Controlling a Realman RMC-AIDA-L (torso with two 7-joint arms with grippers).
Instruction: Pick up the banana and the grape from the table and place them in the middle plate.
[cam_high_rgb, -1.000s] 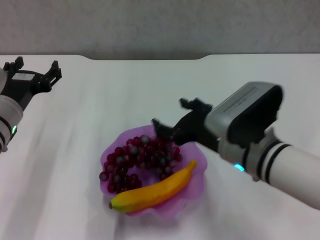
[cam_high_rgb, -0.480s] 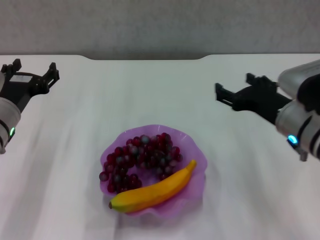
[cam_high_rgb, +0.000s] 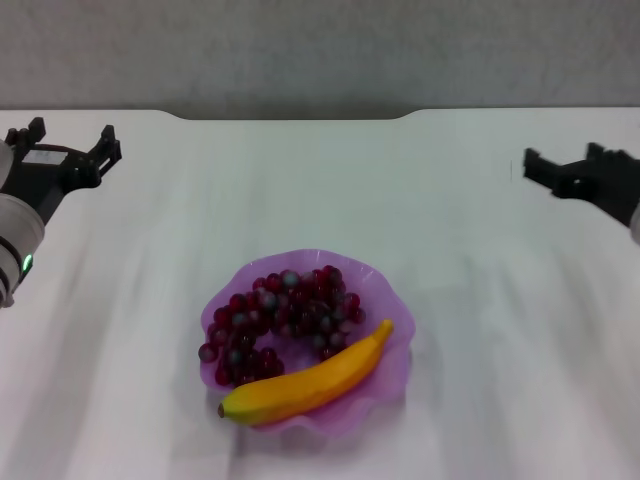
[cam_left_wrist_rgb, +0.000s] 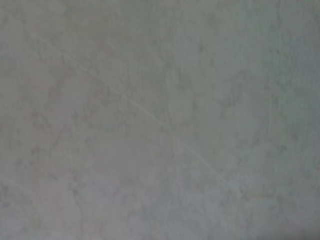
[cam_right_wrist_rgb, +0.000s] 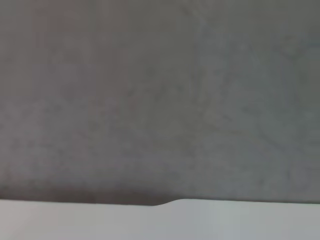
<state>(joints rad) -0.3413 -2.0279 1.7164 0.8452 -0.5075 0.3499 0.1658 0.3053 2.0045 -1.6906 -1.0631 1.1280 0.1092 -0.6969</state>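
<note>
Head view, left to right. At the far left edge, the left end effector (cam_high_rgb: 63, 146) hangs above the white worktop (cam_high_rgb: 480, 330), near its far side; its two dark fingers are spread wide apart and hold nothing. A small green light shows on the pale wrist section behind it.

Centre, near side of the worktop: the middle plate (cam_high_rgb: 385, 285), translucent purple with a wavy scalloped rim, carries both fruits. The grape (cam_high_rgb: 285, 315), a bunch of dark red-purple berries, some with a greyish sheen, fills the far and left parts of the plate, curving from the plate's far right round toward its near left. The banana (cam_high_rgb: 310, 383) lies along the near side of the plate, touching the bunch. Its long axis runs diagonally: the dark tip points to the near left, at the plate's rim, and the narrower stem end points to the far right, rising toward the rim on that side.

At the far right edge, the right end effector (cam_high_rgb: 563, 168) is well clear of the plate, above the worktop; its dark fingers are parted and empty.

No brand, label or writing can be read on any item. The left wrist view shows only a grey mottled surface; the right wrist view shows a grey wall above the worktop's notched far edge.
</note>
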